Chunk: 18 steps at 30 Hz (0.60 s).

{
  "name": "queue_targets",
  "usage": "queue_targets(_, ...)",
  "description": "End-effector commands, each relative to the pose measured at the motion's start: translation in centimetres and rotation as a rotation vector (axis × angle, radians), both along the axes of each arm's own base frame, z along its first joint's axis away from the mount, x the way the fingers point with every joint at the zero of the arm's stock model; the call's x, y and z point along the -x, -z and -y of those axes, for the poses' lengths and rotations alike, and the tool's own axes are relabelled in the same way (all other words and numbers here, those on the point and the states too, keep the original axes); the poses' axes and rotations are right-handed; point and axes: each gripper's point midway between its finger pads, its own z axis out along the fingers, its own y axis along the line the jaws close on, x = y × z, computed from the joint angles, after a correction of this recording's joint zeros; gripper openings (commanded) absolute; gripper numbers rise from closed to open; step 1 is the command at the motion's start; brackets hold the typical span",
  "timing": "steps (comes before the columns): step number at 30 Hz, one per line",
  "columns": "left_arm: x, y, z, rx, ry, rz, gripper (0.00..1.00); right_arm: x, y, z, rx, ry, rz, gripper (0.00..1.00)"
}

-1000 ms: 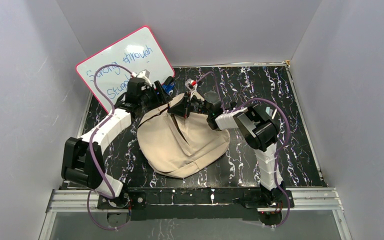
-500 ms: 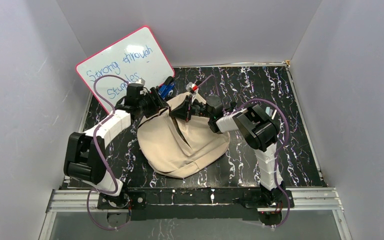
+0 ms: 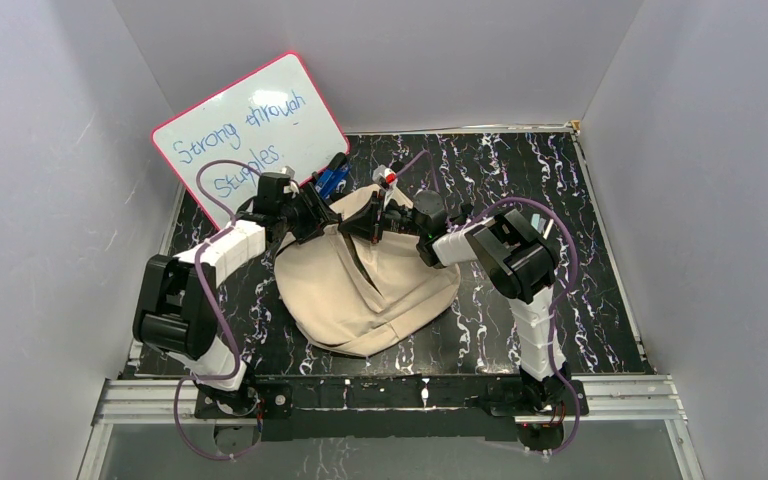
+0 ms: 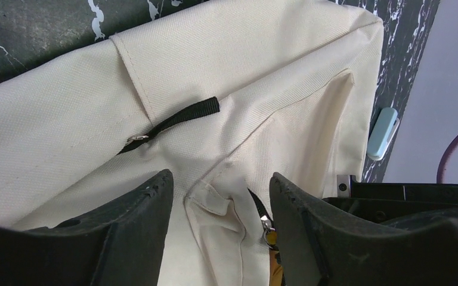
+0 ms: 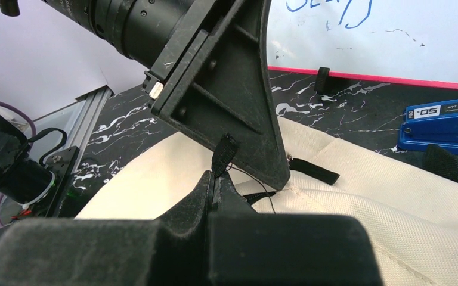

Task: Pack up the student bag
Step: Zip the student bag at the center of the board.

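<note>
Top external shows the student bag (image 3: 365, 290) lying at the centre of the table (image 3: 530, 170). Only left wrist reveals the left gripper (image 4: 220, 185) spread wide over its fabric; only right wrist shows the right gripper (image 5: 217, 182) pinching a black tab (image 5: 226, 150).

The student bag (image 3: 360, 290) on table (image 3: 520, 170); whiteboard (image 3: 250, 125) behind left; stapler (image 3: 330, 181) between.

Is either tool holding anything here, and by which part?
The right tool pinches a black tab on the student bag; the left tool is open, holding nothing.
</note>
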Motion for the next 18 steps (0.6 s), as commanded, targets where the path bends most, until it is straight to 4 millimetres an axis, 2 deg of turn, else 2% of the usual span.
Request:
queue_targets(1, 0.3, 0.1, 0.9, 0.032, 0.024, -0.007, 0.56, 0.6, -3.6, 0.1, -0.075, -0.015, 0.132, 0.0)
queue_targets(8, 0.7, 0.9, 1.3, 0.049, 0.039, -0.031, 0.47, 0.7, -3.3, 0.1, -0.069, -0.02, 0.137, 0.0)
queue_targets(13, 0.9, 1.4, 1.5, 0.055, 0.051, -0.041, 0.36, 0.7, -2.9, 0.1, -0.058, -0.021, 0.14, 0.0)
queue_targets(15, 0.9, 1.2, 1.6, 0.059, 0.062, -0.04, 0.37, 0.6, -2.7, 0.1, -0.049, -0.021, 0.141, 0.0)
queue_targets(18, 0.8, 0.4, 1.3, 0.046, 0.047, -0.034, 0.47, 0.6, -2.6, 0.0, -0.044, -0.021, 0.145, 0.0)
